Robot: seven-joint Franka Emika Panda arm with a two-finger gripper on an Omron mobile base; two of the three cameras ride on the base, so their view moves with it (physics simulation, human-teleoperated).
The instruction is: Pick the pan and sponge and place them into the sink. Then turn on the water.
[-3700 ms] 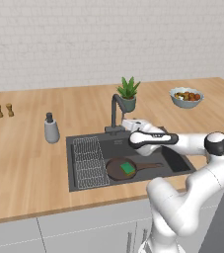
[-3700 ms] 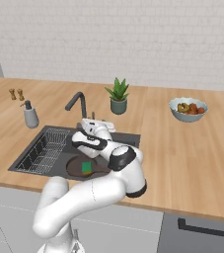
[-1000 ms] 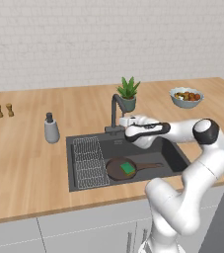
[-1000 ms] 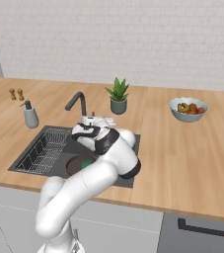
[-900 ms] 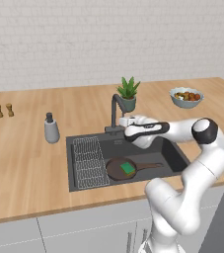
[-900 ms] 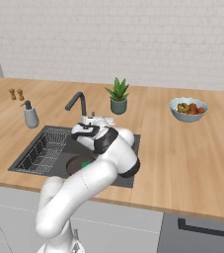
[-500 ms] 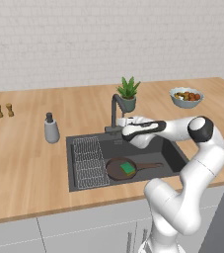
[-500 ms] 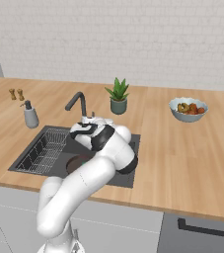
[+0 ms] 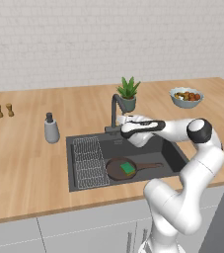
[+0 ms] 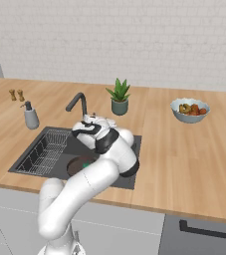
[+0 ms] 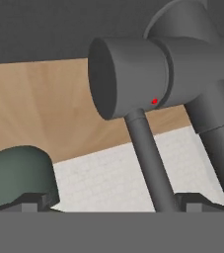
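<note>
**Open gripper at the faucet base, pan and sponge already in the sink**

We see the round, shallow, dark brown-black frying pan lying flat on the floor of the large rectangular dark grey recessed sink, with its long straight handle pointing toward the right end of the basin. The small flat bright green sponge rests inside the pan, on its right half. Just to the left of the pan, the wire rack takes up the left part of the basin.

The white arm reaches across the sink from the right, and its two-finger gripper sits at the back edge of the basin, right by the foot of the dark grey curved faucet. From the hand camera we look along the fingers at the faucet's stubby cylindrical valve body and its thin dark lever rod, which runs down between the two finger tips. The jaws stand spread wide, with a finger tip on either side of the rod; we cannot tell whether either tip touches it, and nothing is clamped.

We see no stream falling from the faucet spout.

On the wooden counter, a grey soap dispenser stands left of the sink, a small potted green plant stands behind the faucet, and a pale bowl of fruit sits well off to the right.
</note>
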